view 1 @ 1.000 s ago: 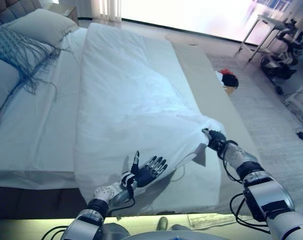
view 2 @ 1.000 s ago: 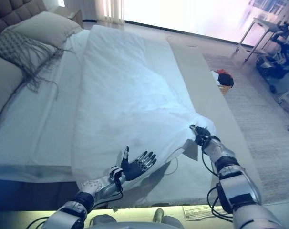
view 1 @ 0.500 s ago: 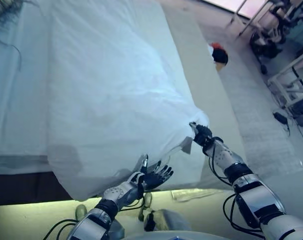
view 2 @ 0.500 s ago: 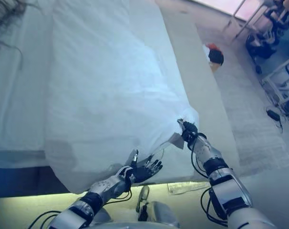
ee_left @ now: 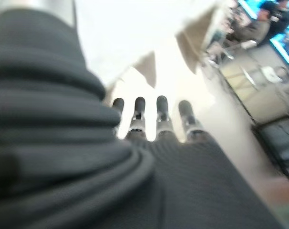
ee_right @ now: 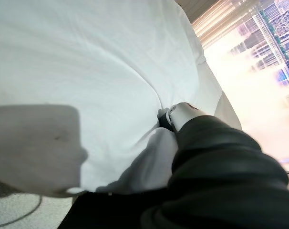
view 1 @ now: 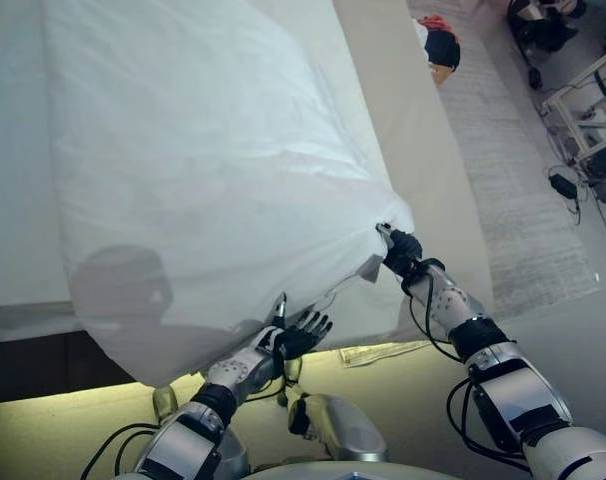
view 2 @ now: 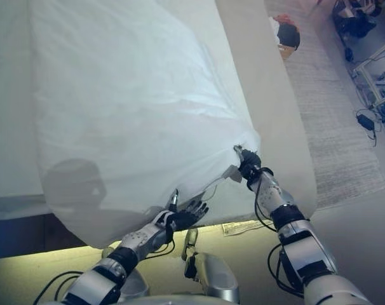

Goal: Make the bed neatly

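A white duvet [view 1: 213, 170] lies along the bed, its near edge hanging over the bed's long side. My right hand [view 1: 400, 252] is shut on the duvet's near right corner and holds it lifted and taut; the right wrist view shows the cloth [ee_right: 87, 71] bunched at its thumb. My left hand [view 1: 296, 335] is open, fingers straight, just under the duvet's near edge at the near long side of the bed, holding nothing. The left wrist view shows its straight fingers [ee_left: 161, 114] before the pale cloth.
A beige bed runner or mattress edge [view 1: 423, 130] runs along the bed's right side. A grey rug [view 1: 528, 200] covers the floor to the right. A red and black bundle [view 1: 439, 45] lies on the floor there. Metal stands [view 1: 593, 95] are at the far right.
The camera has tilted down toward the near long side of the bed. My left hand has dropped lower, to the duvet's near edge. My right hand keeps its hold on the corner.
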You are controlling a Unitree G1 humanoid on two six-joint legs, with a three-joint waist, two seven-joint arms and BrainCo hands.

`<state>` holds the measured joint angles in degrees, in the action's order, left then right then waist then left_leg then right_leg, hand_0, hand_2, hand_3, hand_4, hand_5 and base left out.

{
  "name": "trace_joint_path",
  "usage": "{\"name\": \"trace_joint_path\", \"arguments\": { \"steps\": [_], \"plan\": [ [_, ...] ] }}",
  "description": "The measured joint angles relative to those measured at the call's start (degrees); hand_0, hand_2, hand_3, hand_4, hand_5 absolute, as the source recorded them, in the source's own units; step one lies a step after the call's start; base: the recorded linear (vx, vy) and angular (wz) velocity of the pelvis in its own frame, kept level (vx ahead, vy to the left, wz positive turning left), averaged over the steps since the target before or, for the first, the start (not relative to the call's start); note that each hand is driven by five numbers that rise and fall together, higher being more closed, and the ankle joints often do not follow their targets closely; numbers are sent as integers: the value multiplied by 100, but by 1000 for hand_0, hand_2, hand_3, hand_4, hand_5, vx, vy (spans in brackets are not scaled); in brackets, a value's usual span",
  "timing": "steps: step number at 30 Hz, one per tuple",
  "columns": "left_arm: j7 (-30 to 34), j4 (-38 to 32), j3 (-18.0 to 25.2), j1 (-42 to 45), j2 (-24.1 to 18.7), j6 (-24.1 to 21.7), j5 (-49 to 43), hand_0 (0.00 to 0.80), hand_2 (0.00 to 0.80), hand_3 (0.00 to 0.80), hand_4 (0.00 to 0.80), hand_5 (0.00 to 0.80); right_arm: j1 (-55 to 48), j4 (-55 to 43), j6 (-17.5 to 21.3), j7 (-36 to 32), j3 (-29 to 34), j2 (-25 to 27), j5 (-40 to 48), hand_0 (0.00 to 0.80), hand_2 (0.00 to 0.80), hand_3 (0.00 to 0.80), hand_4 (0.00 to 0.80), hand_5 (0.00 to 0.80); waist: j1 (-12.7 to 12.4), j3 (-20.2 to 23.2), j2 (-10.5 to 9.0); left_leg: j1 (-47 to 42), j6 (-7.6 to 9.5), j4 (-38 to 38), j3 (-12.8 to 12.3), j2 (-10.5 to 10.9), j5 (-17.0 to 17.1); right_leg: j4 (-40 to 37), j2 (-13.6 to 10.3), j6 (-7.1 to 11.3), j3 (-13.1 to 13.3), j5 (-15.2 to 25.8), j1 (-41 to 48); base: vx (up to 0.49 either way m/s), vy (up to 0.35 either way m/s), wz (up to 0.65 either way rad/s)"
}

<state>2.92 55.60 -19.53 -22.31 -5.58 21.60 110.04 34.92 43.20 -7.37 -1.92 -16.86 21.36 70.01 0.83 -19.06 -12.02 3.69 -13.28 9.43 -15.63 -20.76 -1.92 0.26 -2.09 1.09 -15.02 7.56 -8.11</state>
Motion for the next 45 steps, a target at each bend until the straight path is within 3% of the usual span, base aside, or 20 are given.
{"name": "trace_joint_path", "arguments": {
  "steps": [7,13,15,17,19,22,36,37,38,45],
  "plan": [
    [263,35,128,-48,6,-381,-1,0,0,0,0,0,0,-11,4,-14,0,17,-2,800,800,800,800,800,-2,-47,47,-1,0,-4,7,-1,0,0,1,-1,-5,0,7,0,0,0],
    [502,34,531,-55,-17,-829,112,0,0,0,0,0,-1,-10,3,-15,22,19,-2,800,800,800,800,800,-6,-58,63,-23,-2,0,70,3,2,-1,-10,0,-51,-1,92,31,16,5],
    [502,34,631,-54,-23,-950,116,107,107,107,107,107,-3,-8,3,-15,25,19,-2,800,800,800,800,800,-19,-68,77,-44,-1,0,125,16,2,-8,-20,2,-68,-3,149,38,25,14],
    [500,36,652,-44,-43,-1014,125,0,0,0,0,0,-9,1,2,-16,34,19,-5,800,800,800,800,800,-35,-80,95,-98,-2,-5,166,23,3,-21,-29,15,-114,-13,237,41,36,13],
    [499,43,740,-45,-66,-1026,140,0,0,0,0,0,-9,1,1,-26,36,19,-7,800,800,800,800,800,-31,-84,103,-123,-3,-2,187,29,4,-30,-36,21,-126,-21,291,45,46,7],
    [495,53,748,-27,-71,-1132,147,800,800,800,800,800,-12,2,-6,-30,39,19,-11,800,800,800,800,800,-32,-84,111,-122,3,1,198,46,8,-25,-54,20,-132,-20,295,40,41,2],
    [617,60,1012,230,42,-1225,141,800,800,800,800,800,-187,1,-262,-46,71,23,-309,800,800,800,800,800,-51,86,510,-462,46,-188,295,203,44,-46,-182,92,-201,-70,644,74,62,6],
    [623,55,1046,281,67,-1223,135,800,800,800,800,800,-216,1,-303,-46,71,23,-330,596,596,596,596,596,-59,108,546,-521,46,-209,292,213,44,-46,-191,103,-203,-77,692,70,83,4],
    [627,54,1108,344,100,-1219,104,800,800,800,800,800,-274,1,-334,-46,71,22,-404,0,0,0,0,0,-54,185,565,-528,47,-226,295,221,44,-48,-197,115,-209,-87,702,78,101,4],
    [685,57,1308,753,60,-1232,57,800,800,800,800,800,-639,175,-762,-143,160,42,-964,0,0,0,0,0,-120,649,628,-741,90,-407,284,320,67,-57,-280,177,-237,-136,856,93,120,4]
  ]
}}
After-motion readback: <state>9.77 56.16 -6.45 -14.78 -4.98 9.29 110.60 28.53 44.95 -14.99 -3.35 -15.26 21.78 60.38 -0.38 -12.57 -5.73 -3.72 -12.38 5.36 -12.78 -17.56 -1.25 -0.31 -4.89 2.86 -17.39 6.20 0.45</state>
